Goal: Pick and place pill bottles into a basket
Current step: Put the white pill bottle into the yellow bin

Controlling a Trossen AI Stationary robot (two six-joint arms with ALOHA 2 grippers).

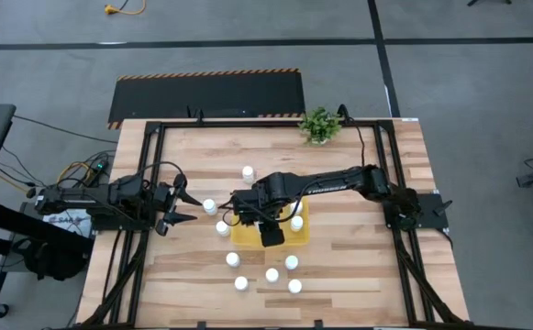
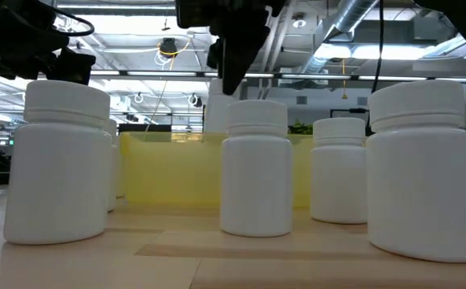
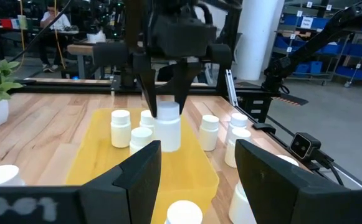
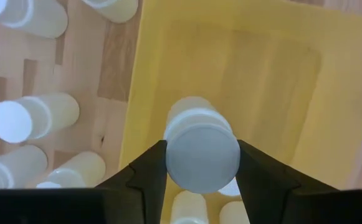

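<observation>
My right gripper [image 1: 248,216] is over the left part of the yellow basket [image 1: 284,238] and shut on a white pill bottle [image 3: 167,127]. Other bottles stand upright in the basket, among them one near its right side [image 1: 296,223] and two that show in the left wrist view [image 3: 119,127]. More stand on the table, to the basket's left [image 1: 223,227] and near side [image 1: 272,274]. My left gripper [image 1: 185,206] is open at the table's left. It points at the basket, with a bottle [image 1: 209,206] just ahead of its fingers. My right gripper pinches the bottle's round cap [image 4: 174,155] by its sides between its two fingers. The fingers [image 3: 148,93] come from above and point down. The bottle hangs upright below them, over the basket floor [image 4: 274,74]; whether its base touches the floor I cannot tell.
A small green potted plant [image 1: 319,125] stands at the table's far edge. Several bottles stand in a loose row near the front [image 1: 240,283], large in the low view [image 2: 56,160]. One bottle [image 1: 248,171] stands alone beyond the basket. People sit in the room behind [image 3: 51,18].
</observation>
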